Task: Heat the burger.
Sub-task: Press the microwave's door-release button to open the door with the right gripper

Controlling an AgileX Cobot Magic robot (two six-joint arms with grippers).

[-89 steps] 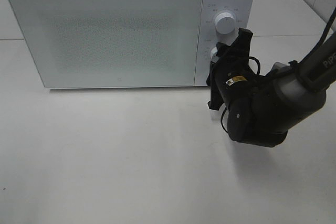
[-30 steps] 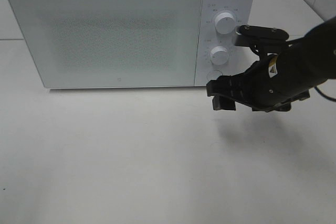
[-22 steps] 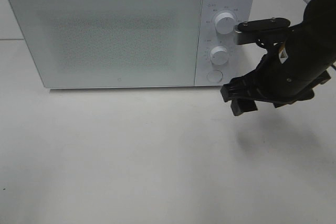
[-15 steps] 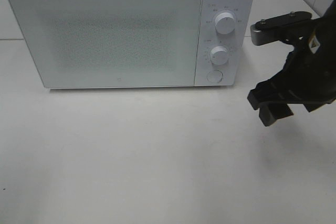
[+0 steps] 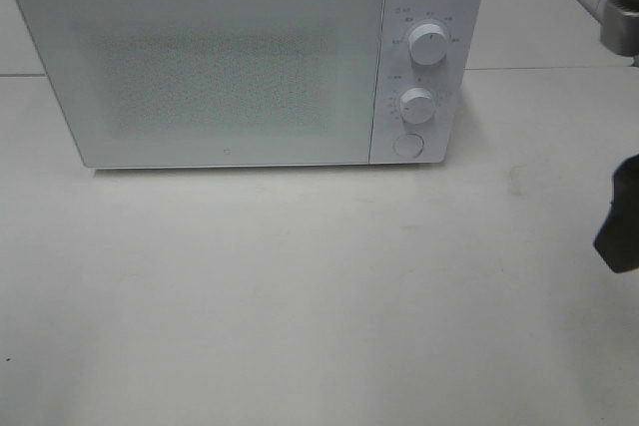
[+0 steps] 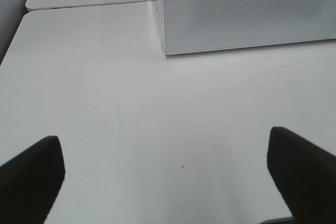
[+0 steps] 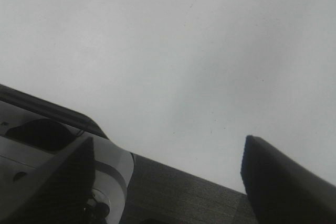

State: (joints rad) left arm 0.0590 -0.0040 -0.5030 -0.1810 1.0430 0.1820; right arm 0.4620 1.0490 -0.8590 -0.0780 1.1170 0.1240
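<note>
The burger is out of view in every frame. A white microwave [image 5: 250, 57] stands at the back of the table with its door shut; the left wrist view shows its front corner [image 6: 247, 9]. Only a dark part of my right arm [image 5: 621, 231] shows at the right edge of the high view, well away from the microwave. In its wrist view the right gripper [image 7: 168, 182] is open with nothing between its fingers. My left gripper [image 6: 168, 177] is wide open above bare table, short of the microwave, also holding nothing.
The microwave's panel carries an upper knob [image 5: 428, 45], a lower knob [image 5: 417, 105] and a round button [image 5: 407, 145]. White tabletop [image 5: 300, 296] spreads in front. The right wrist view shows the table's edge and dark robot hardware [image 7: 105, 177] beneath.
My right arm has swung rightward from the microwave's control panel to the edge of the high view. The microwave door has stayed shut.
</note>
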